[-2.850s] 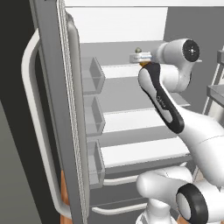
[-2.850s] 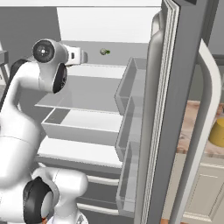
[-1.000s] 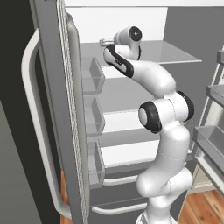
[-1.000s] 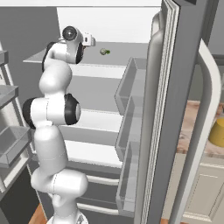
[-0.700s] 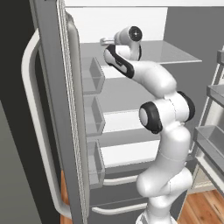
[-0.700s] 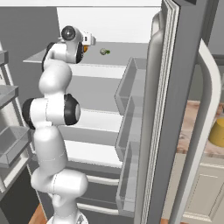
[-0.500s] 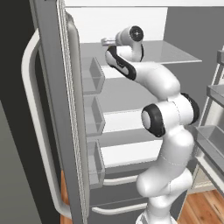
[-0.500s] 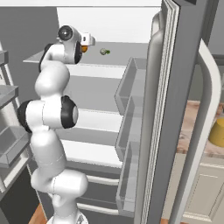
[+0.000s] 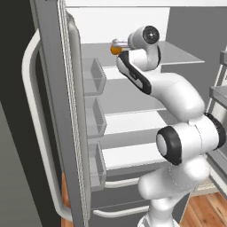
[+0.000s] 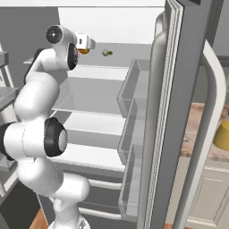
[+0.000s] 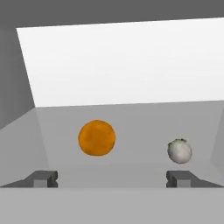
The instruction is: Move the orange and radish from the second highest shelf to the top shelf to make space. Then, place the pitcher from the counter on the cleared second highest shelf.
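Compared with one second earlier, the arm's elbow sits lower and the gripper (image 11: 112, 178) has drawn back slightly — jaws spread wide, pinching nothing. The orange (image 11: 96, 138) rests at centre left of the hand view on the top shelf (image 11: 131, 116); the radish (image 11: 179, 151) lies apart at right. The pitcher (image 10: 222, 135) stands on the counter (image 10: 197, 129) at the right edge of the right base view.

flat even rendered light, bright white fridge back, soft faint shadows, slight blur, no glare.
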You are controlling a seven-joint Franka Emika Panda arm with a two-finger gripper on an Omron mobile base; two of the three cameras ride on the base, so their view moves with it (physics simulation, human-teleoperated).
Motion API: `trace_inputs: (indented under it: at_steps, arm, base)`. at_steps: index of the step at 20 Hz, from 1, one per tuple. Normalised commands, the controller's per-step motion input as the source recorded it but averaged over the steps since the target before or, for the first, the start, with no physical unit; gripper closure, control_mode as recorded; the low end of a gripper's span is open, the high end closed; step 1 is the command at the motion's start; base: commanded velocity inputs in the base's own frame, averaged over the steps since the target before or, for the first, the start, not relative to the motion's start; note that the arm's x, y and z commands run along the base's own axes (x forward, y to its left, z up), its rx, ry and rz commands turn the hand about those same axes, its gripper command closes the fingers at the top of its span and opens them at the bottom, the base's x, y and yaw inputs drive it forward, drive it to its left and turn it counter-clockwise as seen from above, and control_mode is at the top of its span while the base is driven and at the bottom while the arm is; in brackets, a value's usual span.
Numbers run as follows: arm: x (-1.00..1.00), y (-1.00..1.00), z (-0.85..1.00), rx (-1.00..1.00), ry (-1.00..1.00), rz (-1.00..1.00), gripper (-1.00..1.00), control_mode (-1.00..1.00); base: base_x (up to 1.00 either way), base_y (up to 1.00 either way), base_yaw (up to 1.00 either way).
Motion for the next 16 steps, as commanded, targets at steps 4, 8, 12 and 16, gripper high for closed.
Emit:
trace_inputs:
  at_steps: [4,8,12,16]
  arm:
    - [-1.0,-0.08,0.0,0.0,0.0,0.0,-1.0,-1.0]
    - [-1.0,0.0,-0.36,0.0,0.03,0.0,-1.0,-1.0]
    - [-1.0,0.0,-0.6,0.0,0.08,0.0,-1.0,-1.0]
    - [-1.0,-0.05,-0.77,0.0,0.15,0.04,-1.0,-1.0]
  base:
    - [0.0,0.0,0.0]
    - [0.0,0.0,0.0]
    - [0.0,0.0,0.0]
    - [0.0,0.0,0.0]
